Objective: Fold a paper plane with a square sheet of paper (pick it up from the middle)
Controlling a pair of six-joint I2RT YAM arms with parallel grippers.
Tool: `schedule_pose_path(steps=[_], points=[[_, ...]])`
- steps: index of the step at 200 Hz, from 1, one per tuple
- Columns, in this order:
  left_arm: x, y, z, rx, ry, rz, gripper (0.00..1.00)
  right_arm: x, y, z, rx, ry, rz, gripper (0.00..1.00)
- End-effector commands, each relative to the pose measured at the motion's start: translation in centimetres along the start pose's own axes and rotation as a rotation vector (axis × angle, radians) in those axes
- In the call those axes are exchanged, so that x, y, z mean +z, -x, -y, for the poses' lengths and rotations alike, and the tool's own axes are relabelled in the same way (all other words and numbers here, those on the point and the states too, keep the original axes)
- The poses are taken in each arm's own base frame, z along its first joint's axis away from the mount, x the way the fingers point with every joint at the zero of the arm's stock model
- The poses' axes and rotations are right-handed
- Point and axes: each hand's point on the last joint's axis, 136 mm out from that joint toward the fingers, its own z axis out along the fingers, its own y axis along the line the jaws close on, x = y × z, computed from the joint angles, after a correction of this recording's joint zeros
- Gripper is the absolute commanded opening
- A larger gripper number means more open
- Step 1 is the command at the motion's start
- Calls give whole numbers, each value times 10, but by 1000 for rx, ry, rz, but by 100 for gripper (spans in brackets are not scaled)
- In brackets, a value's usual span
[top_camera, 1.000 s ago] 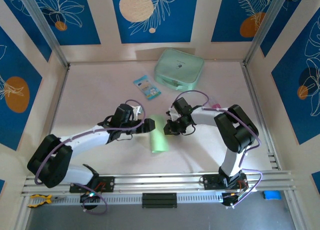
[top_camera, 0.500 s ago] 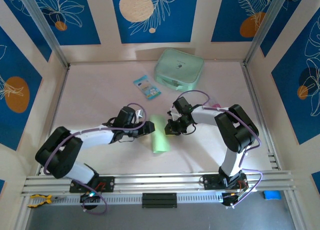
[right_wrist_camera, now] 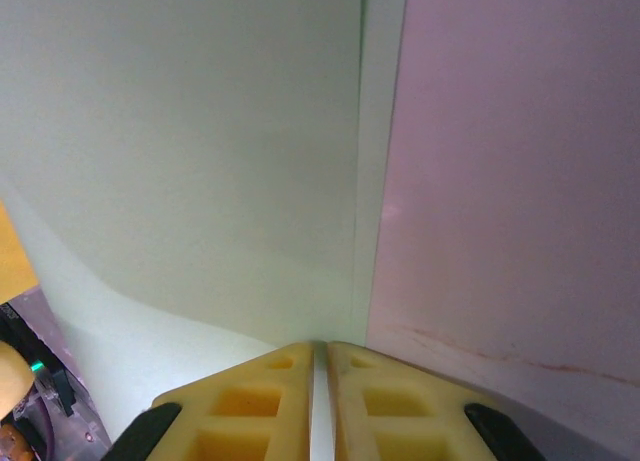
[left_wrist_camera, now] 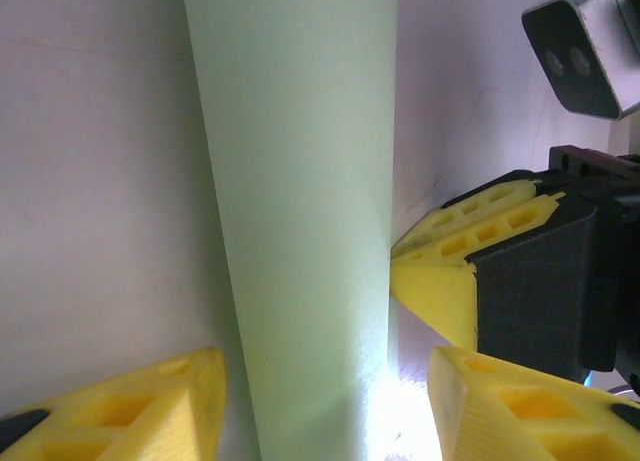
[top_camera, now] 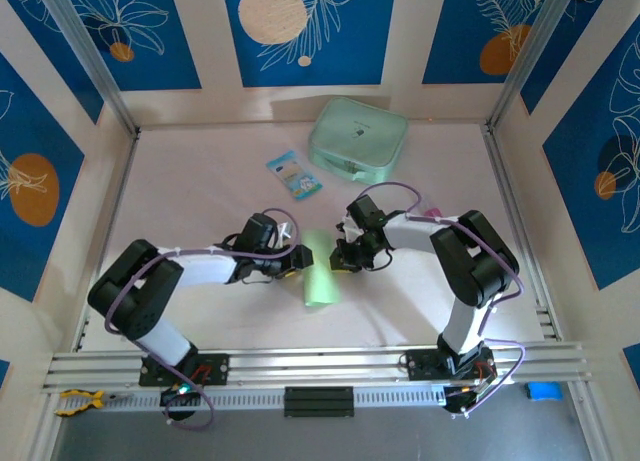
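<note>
– Pinching the paper (top_camera: 318,271) on the table (top_camera: 200,171) by one edge, right gripper (top_camera: 340,262) looks clamped tight; left gripper (left_wrist_camera: 320,381) straddles it, jaws half apart, empty.
– Closing askew could drag the strip, skewing the crease.

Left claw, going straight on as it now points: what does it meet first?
Most likely the folded green paper, which lies between the left claw's spread fingers; how near it is remains unclear.
</note>
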Motion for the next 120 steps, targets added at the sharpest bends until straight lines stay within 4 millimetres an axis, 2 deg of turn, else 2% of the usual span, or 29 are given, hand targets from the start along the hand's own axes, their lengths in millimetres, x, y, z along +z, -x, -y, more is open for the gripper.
schedule_pose_path(steps=[1,74,87,120], points=[[6,4,18,20,-52,-15,53,1,-13,13,43,-43,-26,15],[13,0,-7,25,82,-51,43,-6,-4,2,40,-30,-7,16],[11,0,-9,30,99,-49,44,-9,-2,2,48,-34,2,16],[7,0,-12,46,132,-50,55,-9,-3,3,61,-47,3,16]])
